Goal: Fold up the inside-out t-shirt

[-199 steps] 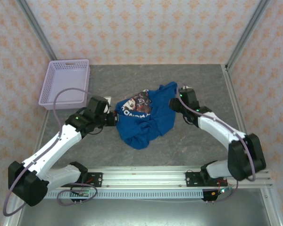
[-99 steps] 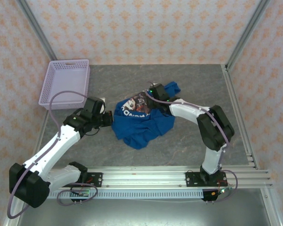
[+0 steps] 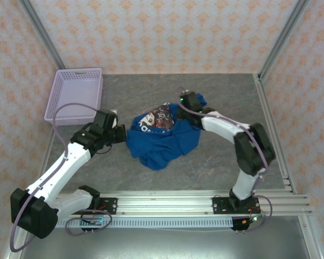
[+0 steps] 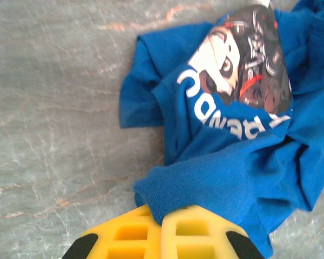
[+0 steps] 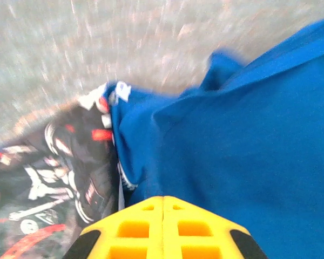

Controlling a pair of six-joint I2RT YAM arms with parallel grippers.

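Pinching, left fingers (image 4: 200, 234): pressed together on a hem of the t-shirt (image 3: 161, 144) at its left edge.
Right fingers (image 5: 135, 229): pressed together, nipping blue cloth on the far right side, beside the print.
T-shirt place: middle of the counter (image 3: 216, 167), between both arms.
T-shirt look: royal blue, crumpled in a heap, with white lettering and a dark picture facing up.
Basket (image 3: 75, 70): lavender, far left corner, apart from the cloth.

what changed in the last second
The right gripper swung in from the right of the t-shirt to its far edge and closed on the fabric. The left gripper eased slightly left, still clamped on the near-left hem. The basket did not move.
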